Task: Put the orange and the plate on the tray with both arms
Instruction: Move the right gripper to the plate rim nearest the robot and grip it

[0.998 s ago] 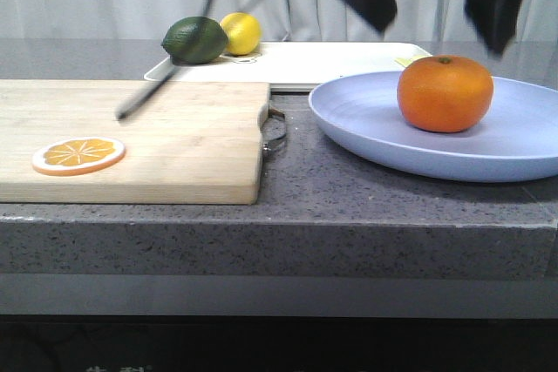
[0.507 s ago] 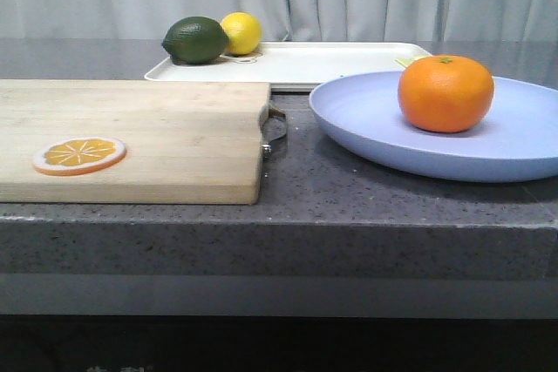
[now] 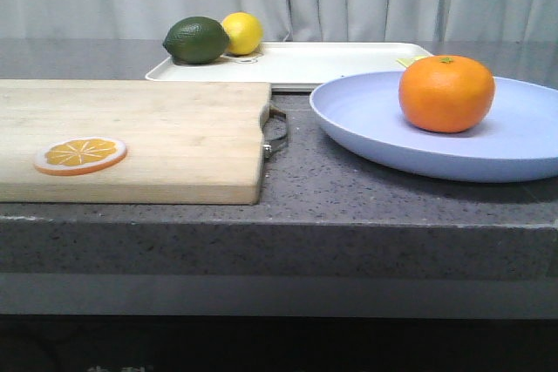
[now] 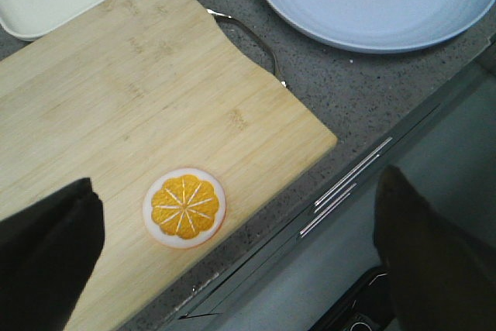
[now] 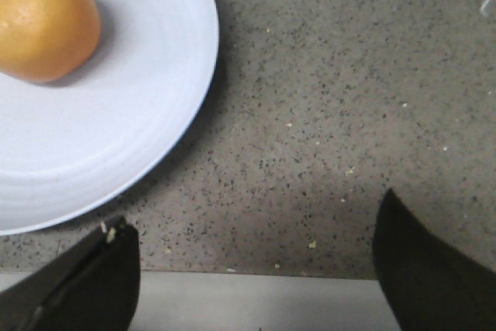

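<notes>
The orange [image 3: 446, 93] sits on the lavender-blue plate [image 3: 366, 124] at the right of the counter; both also show in the right wrist view, the orange [image 5: 43, 21] on the plate [image 5: 116, 114]. The white tray [image 3: 331, 63] lies behind the plate, with a yellow-green mark near the orange. My left gripper [image 4: 240, 261] is open and empty above the cutting board's front edge. My right gripper [image 5: 256, 277] is open and empty above the counter's front edge, beside the plate. Neither arm shows in the front view.
A wooden cutting board [image 3: 157, 132] with a metal handle lies at the left and carries an orange slice [image 3: 79, 155]. A dark green lime [image 3: 196, 40] and a yellow lemon [image 3: 241, 33] sit on the tray's far left end. A grey curtain hangs behind.
Earlier both arms showed dark and blurred at the top of the front view, with a shadow on the board. They have left that view. The objects have not moved.
</notes>
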Robot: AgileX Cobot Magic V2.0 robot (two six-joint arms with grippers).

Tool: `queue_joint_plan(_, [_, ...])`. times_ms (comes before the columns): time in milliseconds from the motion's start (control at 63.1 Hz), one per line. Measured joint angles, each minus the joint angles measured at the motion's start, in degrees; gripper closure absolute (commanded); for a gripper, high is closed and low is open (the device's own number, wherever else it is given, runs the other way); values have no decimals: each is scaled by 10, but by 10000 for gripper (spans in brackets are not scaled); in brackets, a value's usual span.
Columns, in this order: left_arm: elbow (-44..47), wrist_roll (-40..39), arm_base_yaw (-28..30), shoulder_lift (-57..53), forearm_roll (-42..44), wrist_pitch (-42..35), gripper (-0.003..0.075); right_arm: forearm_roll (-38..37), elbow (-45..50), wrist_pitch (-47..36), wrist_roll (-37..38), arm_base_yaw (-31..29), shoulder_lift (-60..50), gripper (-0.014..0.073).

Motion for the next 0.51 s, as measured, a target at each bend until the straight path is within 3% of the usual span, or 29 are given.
queue_joint_plan(269, [27, 0, 0, -65, 0, -1, 38, 22, -127, 87, -3, -24, 148, -27])
queue_joint_plan(507, [27, 0, 0, -71, 0, -8, 37, 191, -142, 86, -51, -110, 215, -27])
